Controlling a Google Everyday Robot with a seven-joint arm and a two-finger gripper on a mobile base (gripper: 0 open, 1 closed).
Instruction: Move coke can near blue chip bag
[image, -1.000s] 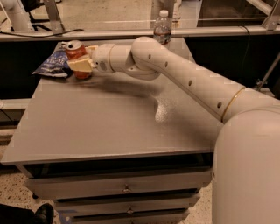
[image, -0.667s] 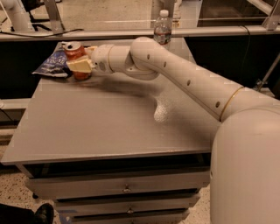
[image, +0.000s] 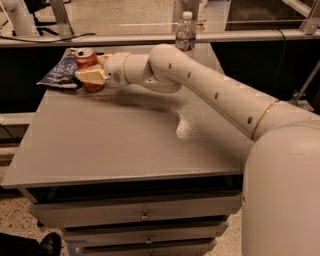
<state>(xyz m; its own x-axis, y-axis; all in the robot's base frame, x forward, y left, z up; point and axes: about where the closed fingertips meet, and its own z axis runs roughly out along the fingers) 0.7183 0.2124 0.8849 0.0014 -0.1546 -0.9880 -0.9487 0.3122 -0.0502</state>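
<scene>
The coke can (image: 86, 60) stands upright at the far left of the grey table (image: 120, 140), right beside the blue chip bag (image: 61, 73), which lies flat at the table's far left corner. My gripper (image: 91, 75) reaches in from the right with its pale fingers (image: 90, 76) around the can's middle, opening. The can's lower part is partly hidden by the fingers. The can touches or nearly touches the bag's right edge.
A clear plastic water bottle (image: 185, 33) stands at the table's far edge, behind my arm (image: 210, 90). Drawers (image: 145, 216) sit below the table front. A rail (image: 150, 37) runs behind the table.
Nothing has visibly changed; the gripper and can stay at the same spot beside the bag.
</scene>
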